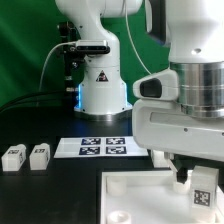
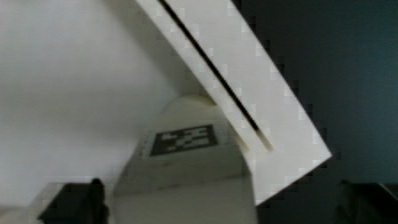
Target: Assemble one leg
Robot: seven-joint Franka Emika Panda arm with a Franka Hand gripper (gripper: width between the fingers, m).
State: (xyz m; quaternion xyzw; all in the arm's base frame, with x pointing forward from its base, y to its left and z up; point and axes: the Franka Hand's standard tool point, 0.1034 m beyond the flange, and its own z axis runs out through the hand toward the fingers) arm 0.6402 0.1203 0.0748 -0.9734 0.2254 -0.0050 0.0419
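Sitting right under the gripper [image 1: 190, 178] is a leg [image 1: 203, 184], a small white block with a black-and-white tag on its face. It is standing on the big white panel [image 1: 135, 195], near the panel's corner. One dark finger [image 1: 181, 178] is showing just beside the leg in the exterior view. The other finger is out of view past the picture's right edge.

In the wrist view, the leg [image 2: 187, 140] is sitting between the two dark fingertips [image 2: 73, 203], and its tag is facing the camera. The fingertips are standing well apart, with room on both sides of the leg. I cannot tell if they are touching it. So the gripper is looking open and is not squeezing anything.

Two more legs [image 1: 15, 156] [image 1: 39, 153] are lying far from the gripper, on the dark table [image 1: 40, 195]. The marker board [image 1: 100, 147] is lying flat between them and the gripper.
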